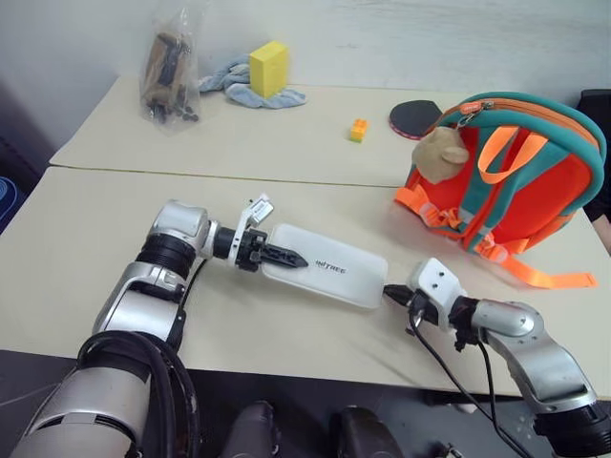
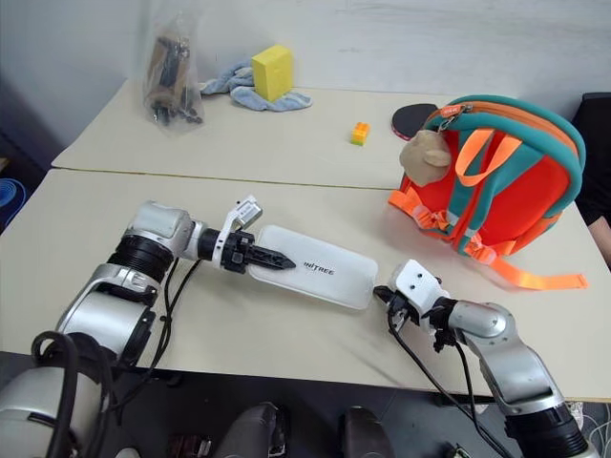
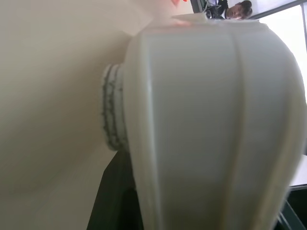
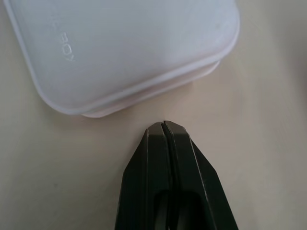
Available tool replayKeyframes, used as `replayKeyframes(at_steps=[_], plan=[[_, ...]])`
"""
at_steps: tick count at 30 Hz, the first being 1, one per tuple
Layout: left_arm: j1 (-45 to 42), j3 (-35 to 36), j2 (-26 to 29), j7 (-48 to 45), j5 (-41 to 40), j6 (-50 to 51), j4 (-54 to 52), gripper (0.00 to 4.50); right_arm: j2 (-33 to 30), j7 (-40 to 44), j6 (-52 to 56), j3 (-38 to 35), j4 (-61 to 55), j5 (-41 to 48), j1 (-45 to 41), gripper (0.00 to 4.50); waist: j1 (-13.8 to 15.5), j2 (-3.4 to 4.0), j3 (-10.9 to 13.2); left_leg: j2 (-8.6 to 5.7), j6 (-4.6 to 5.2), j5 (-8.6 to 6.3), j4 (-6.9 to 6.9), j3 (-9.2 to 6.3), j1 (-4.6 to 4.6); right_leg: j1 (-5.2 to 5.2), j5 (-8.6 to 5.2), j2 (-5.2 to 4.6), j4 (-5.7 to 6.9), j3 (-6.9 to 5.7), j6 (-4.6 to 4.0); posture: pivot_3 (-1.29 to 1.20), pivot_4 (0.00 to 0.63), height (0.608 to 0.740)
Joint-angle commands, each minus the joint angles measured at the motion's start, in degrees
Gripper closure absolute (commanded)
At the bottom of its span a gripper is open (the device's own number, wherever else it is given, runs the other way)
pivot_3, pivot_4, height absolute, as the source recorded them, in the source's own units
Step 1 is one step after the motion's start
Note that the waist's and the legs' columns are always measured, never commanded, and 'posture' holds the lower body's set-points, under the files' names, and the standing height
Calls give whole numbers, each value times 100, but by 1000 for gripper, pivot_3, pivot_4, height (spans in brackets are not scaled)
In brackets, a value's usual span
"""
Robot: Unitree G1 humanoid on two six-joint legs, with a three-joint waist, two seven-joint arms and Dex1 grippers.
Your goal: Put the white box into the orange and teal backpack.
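A: Left eye view: we see the flat white plastic box [image 1: 325, 266] lying on the beige table [image 1: 115, 239], left gripper [image 1: 286, 256] clamped on its end.
B: Right gripper [image 4: 164, 125] clenched empty beside it. Orange and teal fabric backpack [image 1: 520, 172] stands apart; we judge lifting and insertion remain.

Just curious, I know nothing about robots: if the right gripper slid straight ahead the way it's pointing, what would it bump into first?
Most likely the near end of the white box; the shut right gripper points at it across a strip of bare table.
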Motion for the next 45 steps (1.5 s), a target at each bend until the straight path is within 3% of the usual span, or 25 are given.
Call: replayKeyframes(at_steps=[1, 5, 8, 12, 14, 17, 21, 25, 29, 34, 38, 45], plan=[[83, 207, 104, -57, -395, 283, -556, 3258, -38, -40, -4, -43, -127, -67, 142, 4500, -29, 0, 0, 0, 0, 0, 0, 0, 0, -1, 0, 0, 0, 0, 0, 0, 150, 740], [317, 613, 126, 329, -701, 553, -1146, 3258, 52, -201, 402, -587, -648, 396, 380, 4500, -26, 0, 1, 0, 1, 0, -1, -4, -4, 0, 0, -1, -1, -2, 0, 0, 150, 740], [457, 1409, 159, 680, -1188, 972, -1722, 3258, 104, -237, 1041, -1828, -1396, 1318, 912, 3955, -31, 1, 4, 0, 1, 1, -2, -8, -10, -5, 0, -2, 3, -4, 0, 0, 150, 740], [878, 2616, 56, 1657, -1508, 800, -2664, 3258, 31, -285, 1794, -3726, -1681, 2503, 1311, 2676, -50, 1, 5, 1, 1, 1, -1, -15, -13, 1, 0, -1, 11, -14, 1, 0, 150, 740], [1128, 3118, -55, 2144, -1631, 695, -3184, 3258, -76, -378, 2045, -4323, -1466, 2828, 1221, 2055, -80, 1, 5, 1, 1, 1, -4, -13, -3, 12, 0, -2, -14, -12, 2, 0, 150, 740], [1440, 3550, -232, 2607, -1885, 548, -3862, 3258, -266, -571, 2321, -4641, -1046, 3117, 839, 1136, -78, 0, 6, 1, -4, 9, -19, -11, 4, 13, 0, 1, -18, -11, 5, 0, 150, 740], [1823, 3725, -325, 2820, -2173, 48, -4537, 3258, -315, -879, 2429, -4396, -223, 3263, -193, 24, -79, -3, 9, 4, -12, 18, -22, -8, 3, 6, 1, 7, -18, -7, 7, 0, 150, 740], [2128, 3584, -133, 2705, -2359, -329, -4779, 3258, -132, -932, 2488, -3868, 292, 3466, -1115, 24, -71, -1, 10, 6, -16, 22, -28, -9, 1, 1, 1, 10, -20, -6, 7, 0, 150, 740], [2193, 3538, 4, 2778, -2407, -652, -4613, 3258, 183, -1033, 2268, -3074, 1083, 3180, -2193, 24, -108, -2, 12, 7, -10, 26, -23, 2, 1, -2, 3, 10, -18, 4, 10, 0, 150, 740], [2162, 3515, 56, 2962, -2415, -930, -4476, 3258, 384, -981, 1757, -2448, 1848, 2706, -2908, 24, -68, -2, 13, 7, -9, 25, -27, -3, -6, -9, 3, 9, -21, -1, 10, 0, 150, 740], [2127, 3570, 37, 3223, -2420, -1110, -4432, 3258, 365, -687, 1552, -2286, 1995, 2675, -3090, 918, -79, -2, 13, 3, 1, 19, -21, 0, -12, -7, 5, 2, -20, -2, 14, 0, 150, 740], [1834, 3778, 37, 3678, -2567, -1194, -4056, 3258, 90, -107, 2018, -2223, 1141, 3169, -2917, 3325, -91, -2, 13, 5, 0, 20, -25, -2, -12, -11, 5, 3, -20, -4, 14, 0, 150, 740]])
